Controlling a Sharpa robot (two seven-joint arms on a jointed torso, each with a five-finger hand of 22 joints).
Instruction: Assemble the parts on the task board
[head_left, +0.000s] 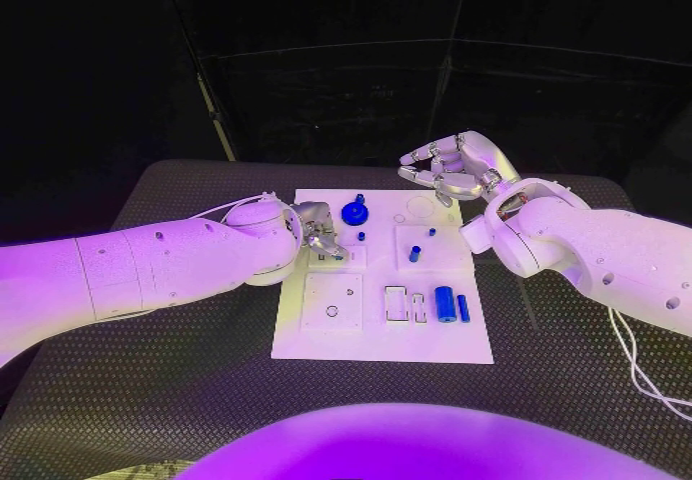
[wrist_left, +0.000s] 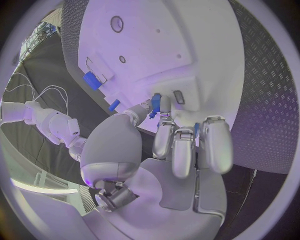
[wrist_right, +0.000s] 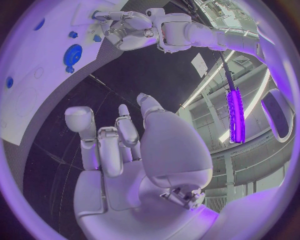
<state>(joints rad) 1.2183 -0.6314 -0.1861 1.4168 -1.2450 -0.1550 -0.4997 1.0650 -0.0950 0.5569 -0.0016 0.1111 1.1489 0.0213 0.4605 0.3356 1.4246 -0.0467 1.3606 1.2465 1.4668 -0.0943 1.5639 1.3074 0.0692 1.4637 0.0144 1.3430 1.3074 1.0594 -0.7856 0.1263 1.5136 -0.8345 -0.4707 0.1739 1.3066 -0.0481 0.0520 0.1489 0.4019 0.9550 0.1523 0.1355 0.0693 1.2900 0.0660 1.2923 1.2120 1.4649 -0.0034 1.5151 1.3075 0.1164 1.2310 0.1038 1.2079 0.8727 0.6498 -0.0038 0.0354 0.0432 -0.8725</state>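
Left hand: my left hand (head_left: 319, 237) lies over the board's left edge, fingers (wrist_left: 177, 150) curled down onto the white plate.
Left grip: in the left wrist view a small blue peg (wrist_left: 155, 103) sits between my thumb tip and a fingertip, so I am pinching it; the other fingers bend close beside it.
Right hand: my right hand (head_left: 451, 168) hangs above the table just past the board's far right corner, touching nothing.
Right grip: its fingers (wrist_right: 100, 145) are loosely curled and apart with nothing between them, so it is released.
Board: the board (head_left: 433, 345) lies flat in the middle of the table (head_left: 144, 400), between my two arms.
Disc: a blue round disc (head_left: 355, 211) sits near the far edge of the board, just beside my left fingertips.
Short pegs: one small blue peg (head_left: 431, 230) stands right of centre, and another blue piece (head_left: 415, 254) lies just nearer to me.
Cylinders: a thick blue cylinder (head_left: 444, 302) and a thinner blue rod (head_left: 463, 307) lie side by side on the near right part of the board, well apart from both hands.
Cut-outs: pale slots (head_left: 395, 299) sit just left of the cylinders.
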